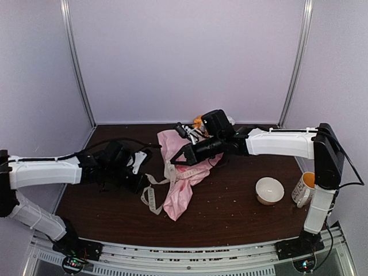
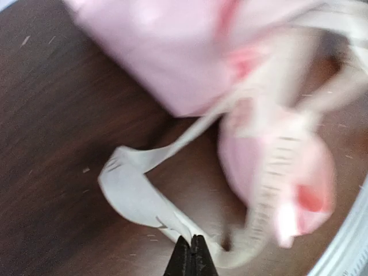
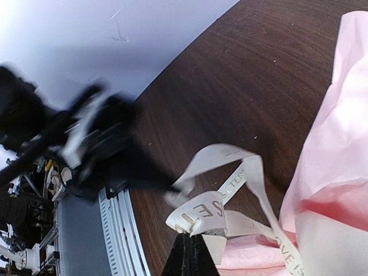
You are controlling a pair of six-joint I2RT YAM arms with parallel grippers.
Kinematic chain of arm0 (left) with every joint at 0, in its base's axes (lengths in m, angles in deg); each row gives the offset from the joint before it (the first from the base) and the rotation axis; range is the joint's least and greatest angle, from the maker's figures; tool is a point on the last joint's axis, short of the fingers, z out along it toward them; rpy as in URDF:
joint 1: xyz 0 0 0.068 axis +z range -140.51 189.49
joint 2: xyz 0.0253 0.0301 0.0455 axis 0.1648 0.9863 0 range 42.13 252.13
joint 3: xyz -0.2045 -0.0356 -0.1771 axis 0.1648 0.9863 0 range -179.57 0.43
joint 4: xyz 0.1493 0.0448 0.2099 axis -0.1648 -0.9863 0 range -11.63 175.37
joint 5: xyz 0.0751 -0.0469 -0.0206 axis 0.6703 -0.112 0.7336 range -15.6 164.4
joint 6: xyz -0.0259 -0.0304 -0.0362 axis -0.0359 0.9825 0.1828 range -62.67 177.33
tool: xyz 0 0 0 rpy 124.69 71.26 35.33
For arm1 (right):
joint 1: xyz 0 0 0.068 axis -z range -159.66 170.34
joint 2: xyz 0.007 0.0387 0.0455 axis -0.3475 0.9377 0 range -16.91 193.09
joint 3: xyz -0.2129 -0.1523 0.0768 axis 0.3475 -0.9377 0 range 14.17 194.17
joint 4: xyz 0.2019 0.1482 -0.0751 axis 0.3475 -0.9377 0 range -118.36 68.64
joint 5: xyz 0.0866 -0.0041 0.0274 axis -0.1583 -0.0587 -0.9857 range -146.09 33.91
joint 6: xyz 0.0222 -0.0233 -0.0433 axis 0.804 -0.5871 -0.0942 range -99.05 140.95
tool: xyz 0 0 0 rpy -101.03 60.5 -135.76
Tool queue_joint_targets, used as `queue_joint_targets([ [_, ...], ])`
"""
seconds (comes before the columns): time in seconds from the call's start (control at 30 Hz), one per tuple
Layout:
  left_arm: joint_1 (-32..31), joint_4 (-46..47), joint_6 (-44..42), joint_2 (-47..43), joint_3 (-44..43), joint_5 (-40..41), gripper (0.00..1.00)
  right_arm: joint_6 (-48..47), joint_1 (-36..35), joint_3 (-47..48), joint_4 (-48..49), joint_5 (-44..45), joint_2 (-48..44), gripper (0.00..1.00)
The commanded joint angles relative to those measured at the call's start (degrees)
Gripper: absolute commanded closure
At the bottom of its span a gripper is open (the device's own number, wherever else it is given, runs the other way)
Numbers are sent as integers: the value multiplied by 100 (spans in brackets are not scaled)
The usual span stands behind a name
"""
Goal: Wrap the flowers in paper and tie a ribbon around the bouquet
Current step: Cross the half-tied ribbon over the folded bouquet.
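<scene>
Fingers (image 2: 183,260) of left gripper (image 2: 191,253) are pressed together, no gap btwn them, w/ the ribbon (image 2: 132,195) pinched right at the tips. From the pinch the band rises in a flat loop over the dark table (image 2: 52,144), then runs off toward the paper (image 2: 172,57). Left wrist view is blurred, so how deep the bite goes can't be read, but the band meets the tips directly.

Right gripper (image 3: 190,248) is likewise closed tight, jaws together, w/ a lettered fold of ribbon sitting at its tips. Beyond that fold the band loops out to the left, where the other gripper's blurred black tip reaches it, and a strand trails right against the pink sheet.

In the top view both arms reach in from opposite sides and meet at the bundle. The right one stretches across above the paper's far part; the left one sits just beside its left edge. Paper lies crumpled a bit left of table centre, long axis running far to near, w/ ribbon draped across it and hanging in loops on its left side. Flowers (image 1: 198,122) show only at the far end: an orange bloom plus some white, the rest hidden behind the right wrist.

Well apart on the right stands a white bowl (image 1: 269,190), and just beside it a mug (image 1: 303,188) w/ orange inside, near the right arm's upright link.
</scene>
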Motion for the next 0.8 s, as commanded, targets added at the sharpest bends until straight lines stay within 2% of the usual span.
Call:
queue_joint_targets([
  [0.0, -1156, 586, -371, -1165, 184, -311, 100, 330, 136, 258, 311, 499, -33, 100],
  [0.1, -1704, 538, -482, -1481, -119, -443, 100, 434, 206, 421, 350, 561, 74, 100],
  [0.17, -1889, 268, -759, -1356, -543, -594, 100, 396, 232, 545, 261, 592, 141, 100],
  [0.3, -2299, -490, -1471, -582, -1649, -561, 100, 215, 258, 600, 203, 894, 192, 100],
  [0.53, -2632, -617, -2879, 853, -3693, -852, 100, 128, 350, 587, 228, 945, 136, 100],
  [0.77, -2806, -797, -3668, 2326, -5102, -1354, 100, -93, 356, 547, 1, 969, 58, 100],
])
